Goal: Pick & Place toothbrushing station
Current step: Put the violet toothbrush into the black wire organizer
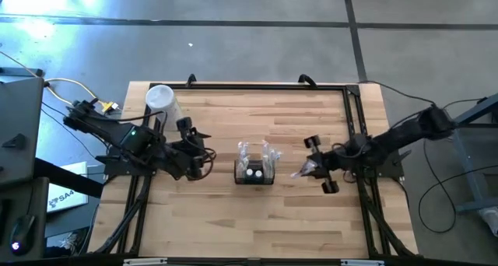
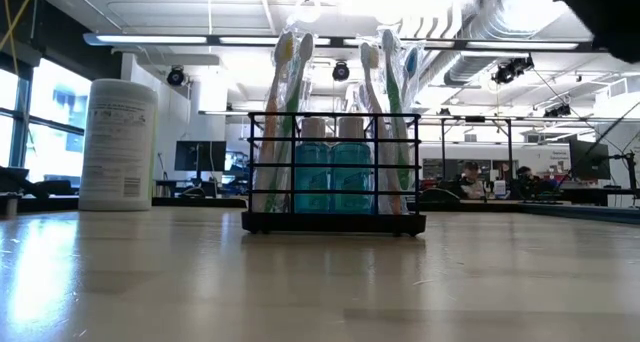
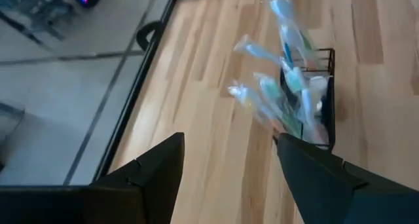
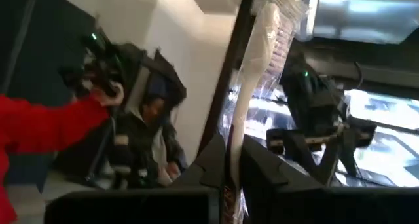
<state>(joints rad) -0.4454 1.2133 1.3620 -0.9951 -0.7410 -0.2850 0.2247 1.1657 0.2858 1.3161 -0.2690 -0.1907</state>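
Toothbrushing station (image 2: 334, 172), a small black wire holder with wrapped toothbrushes and blue bottles, stands mid-table on pale wood (image 1: 218, 219). Right gripper (image 1: 310, 169), just beside it, pinches a wrapped white toothbrush (image 4: 247, 106); placing it seems underway, needing alignment over a free slot. Left gripper (image 1: 204, 151) waits open nearby. Behind, a white cylindrical canister (image 2: 117, 144), then an open workshop.

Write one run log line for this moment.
holder box: mid-table, toothbrushes inside | right gripper: shut on wrapped toothbrush | left gripper: open, empty
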